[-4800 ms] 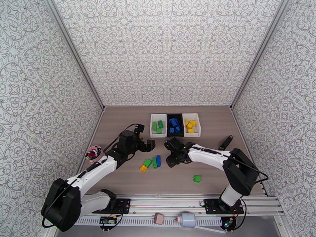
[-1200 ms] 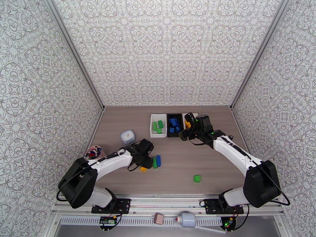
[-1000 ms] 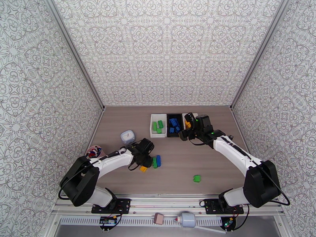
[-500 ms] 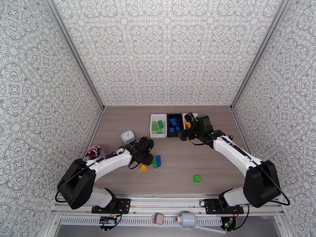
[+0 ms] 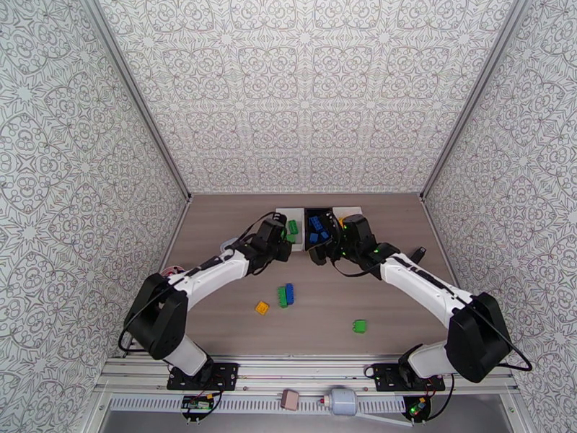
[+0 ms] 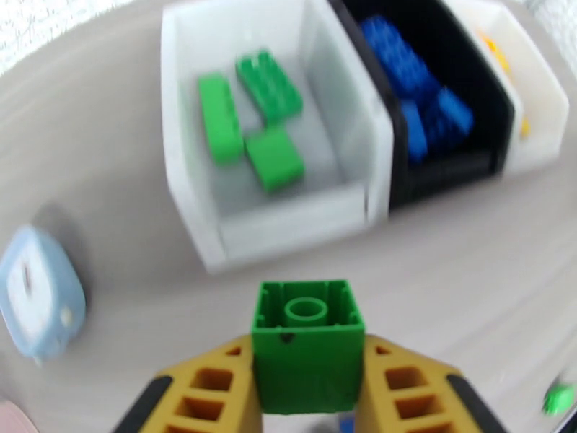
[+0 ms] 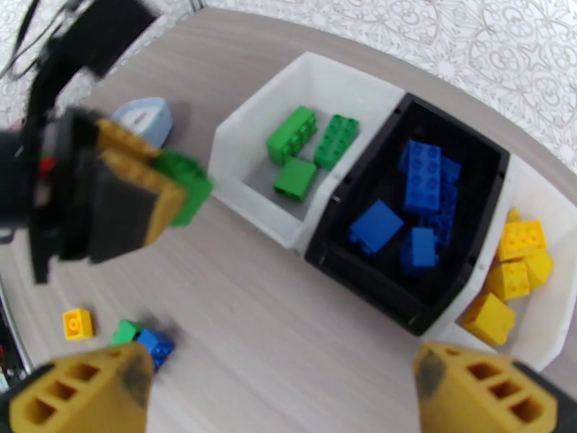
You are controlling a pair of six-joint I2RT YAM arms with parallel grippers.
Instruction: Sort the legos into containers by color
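Now, overhead view: both arms reach forward from the near edge and bend inward, so we see their wrists close together just in front of the three bins. Nearer the bases lie a loose yellow brick (image 5: 262, 307), a green and blue pair (image 5: 285, 294) touching each other, and a lone green brick (image 5: 359, 326) well apart to the right.
Left wrist view: it gives us what the overhead blurs. The left gripper (image 6: 308, 355) is clamped on a green brick (image 6: 308, 330) with its hollow underside toward the camera.
Held brick's place: in the air just short of the front wall of the left white bin (image 6: 288, 225).
Left white bin: three green bricks (image 6: 270, 149) inside.
Black bin (image 7: 368, 283): blue bricks (image 7: 422, 175), between the two white bins.
Right white bin (image 7: 534, 340): yellow bricks (image 7: 516, 272), plain from the right wrist and a blurred sliver from the left.
Right wrist view: the right gripper (image 7: 281, 391) is spread wide with nothing between its fingers. It hangs over bare table (image 7: 274, 297) before the black bin and looks across at the left gripper's brick.
Left arm pose: the forearm stretches diagonally up and right.
Right arm pose: a mirror of the left — the forearm runs up and left.
White-blue object (image 6: 36, 297): on the table left of the left white bin, well clear of it.
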